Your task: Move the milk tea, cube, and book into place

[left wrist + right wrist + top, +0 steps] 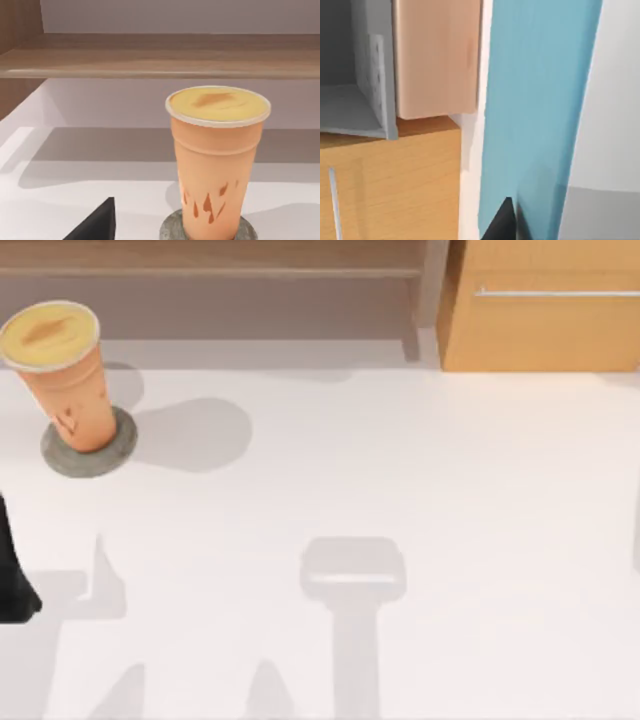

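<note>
The milk tea (pixel 62 365), a tall orange-tan cup with a pale-yellow lid, stands upright on a flat grey speckled disc (pixel 60 462) at the table's far left. The left wrist view faces the milk tea (pixel 216 160) and the disc (pixel 170 231) head-on. My left arm (pixel 14 580) is at the left edge, nearer the front than the cup and apart from it; a dark tip of my left gripper (pixel 97 225) shows low in its wrist view. My right gripper (pixel 502 220) is shut on the book (pixel 535 100), a flat blue slab held edge-up. The cube is out of view.
A wooden cabinet (pixel 545 325) with a metal handle (pixel 555 292) stands at the back right, and the right wrist view looks at the cabinet (pixel 395 185) from close by. A low wooden shelf (pixel 210 270) runs along the back left. Arm shadows fall on the white table (pixel 450 490).
</note>
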Robot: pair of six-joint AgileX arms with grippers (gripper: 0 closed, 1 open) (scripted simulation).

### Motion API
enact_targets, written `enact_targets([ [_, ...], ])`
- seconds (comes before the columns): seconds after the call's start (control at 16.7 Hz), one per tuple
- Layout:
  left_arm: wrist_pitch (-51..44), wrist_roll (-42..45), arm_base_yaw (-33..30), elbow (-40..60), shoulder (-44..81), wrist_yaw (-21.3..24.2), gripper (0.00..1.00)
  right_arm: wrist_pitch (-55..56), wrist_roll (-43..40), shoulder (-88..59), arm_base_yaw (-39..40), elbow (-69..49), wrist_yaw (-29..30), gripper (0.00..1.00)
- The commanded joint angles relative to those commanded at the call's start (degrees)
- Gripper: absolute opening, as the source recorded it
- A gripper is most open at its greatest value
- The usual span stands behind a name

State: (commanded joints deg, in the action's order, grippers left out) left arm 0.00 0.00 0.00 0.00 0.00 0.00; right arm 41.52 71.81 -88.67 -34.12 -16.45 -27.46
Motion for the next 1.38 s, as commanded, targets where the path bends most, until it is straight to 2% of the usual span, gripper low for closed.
enact_targets([
  [0.84, 0.0, 0.0, 0.0, 0.0, 0.0, 0.0, 1.00, 1.2, 1.6, -2.7, 0.6, 1.6, 0.6, 0.00],
  [1.38, 0.0, 0.0, 0.0, 0.0, 0.0, 0.0, 1.00, 1.2, 1.6, -2.7, 0.6, 1.6, 0.6, 0.68],
])
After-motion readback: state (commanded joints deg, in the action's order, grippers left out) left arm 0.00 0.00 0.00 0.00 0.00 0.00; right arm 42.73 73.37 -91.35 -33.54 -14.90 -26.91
